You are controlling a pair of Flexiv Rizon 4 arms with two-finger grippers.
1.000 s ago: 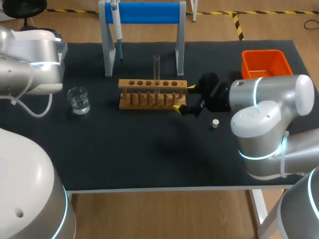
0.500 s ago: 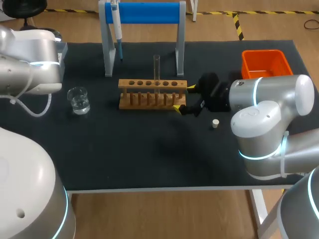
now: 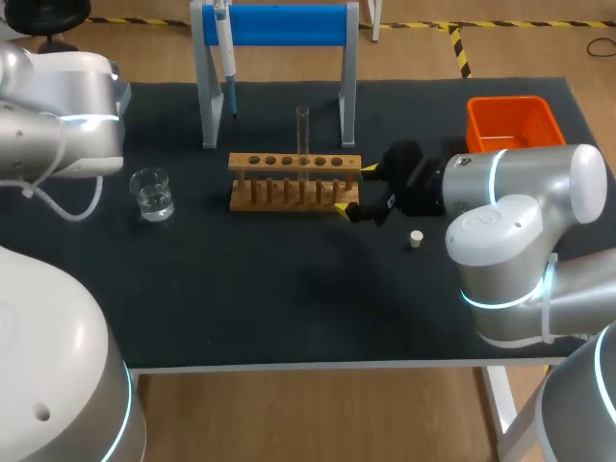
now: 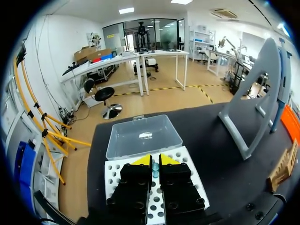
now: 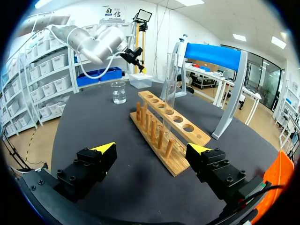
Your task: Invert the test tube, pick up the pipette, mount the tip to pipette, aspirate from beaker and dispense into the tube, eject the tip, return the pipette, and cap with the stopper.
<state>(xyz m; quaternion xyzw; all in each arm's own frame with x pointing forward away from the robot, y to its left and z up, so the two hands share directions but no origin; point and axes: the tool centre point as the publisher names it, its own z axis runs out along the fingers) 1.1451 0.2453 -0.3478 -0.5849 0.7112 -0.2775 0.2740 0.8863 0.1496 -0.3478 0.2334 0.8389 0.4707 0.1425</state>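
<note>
My left arm point(image 3: 60, 111) and right arm point(image 3: 510, 226) are built from fat, rounded silver-grey links with smooth white end caps. I see a thin light-blue ring point(image 3: 496, 301) glowing at the joints. A pale cable point(image 3: 65, 218) loops off the left one. Both end in black. The right gripper point(image 5: 152, 148) has two blocky fingers studded with round screw heads and capped by bright yellow wedges, and the left gripper point(image 4: 154, 161) looks the same.
</note>
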